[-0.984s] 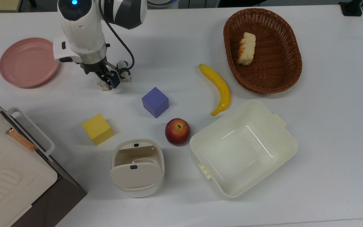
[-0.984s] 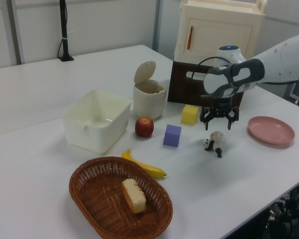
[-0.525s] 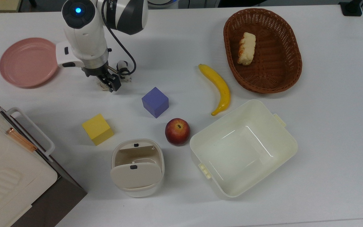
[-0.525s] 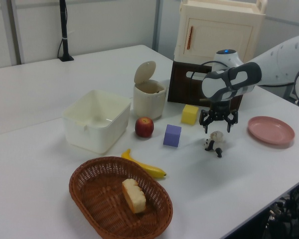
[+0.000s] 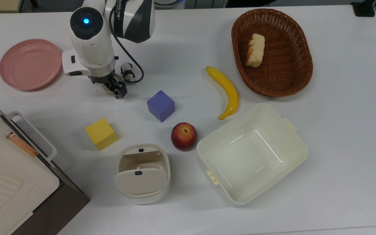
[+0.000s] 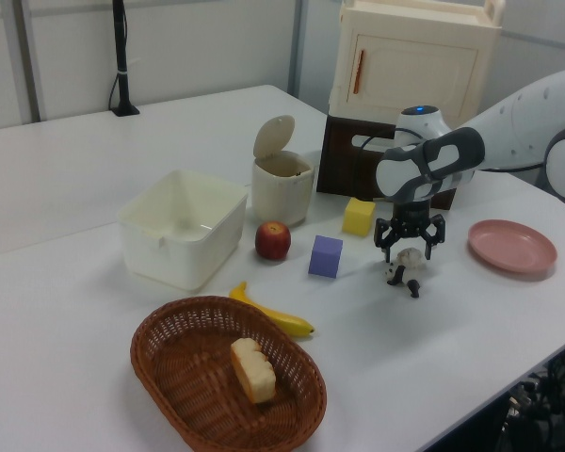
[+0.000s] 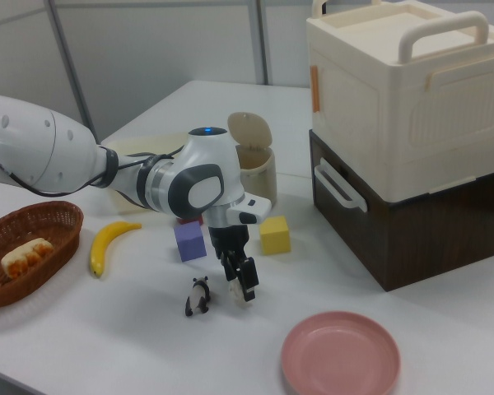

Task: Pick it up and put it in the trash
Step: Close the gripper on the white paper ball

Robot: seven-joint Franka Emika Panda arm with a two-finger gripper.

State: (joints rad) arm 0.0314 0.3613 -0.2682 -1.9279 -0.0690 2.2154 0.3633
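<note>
gripper (image 6: pixel 410 244): points straight down, low over the table, close by the pink plate (image 5: pixel 29 63).
fingers (image 6: pixel 387 240): spread apart, a clear gap between the 2; nothing held yet.
wad (image 6: pixel 411 257): lies on the table directly under the gap in the left view, its top reaching a little way up between the fingertips. I cannot tell whether either finger touches it.
wad, top view: a pale scrap of it shows at the fingers' left edge (image 5: pixel 105 88); the wrist covers the rest.
wad, right view: a white lump at the fingertips (image 7: pixel 242 296), against the table.
long axis: lumpy and roundish, no long side that I can make out, so the fingers' turn about the vertical seems to matter little.
panda (image 6: pixel 401 273): stands just beside the wad; in the right view it is on the fingers' left (image 7: pixel 199 295), apart from them but near.
risk: by my judgement a closing finger could brush the panda, since it stands so close.
bin (image 5: pixel 142 173): well away from the fingers, beyond the yellow cube (image 5: pixel 101 133); its flap is tipped up, mouth open.
step: I judge the grasp to be at hand, a small drop at most and then closing; lift and carry to the bin remain.
</note>
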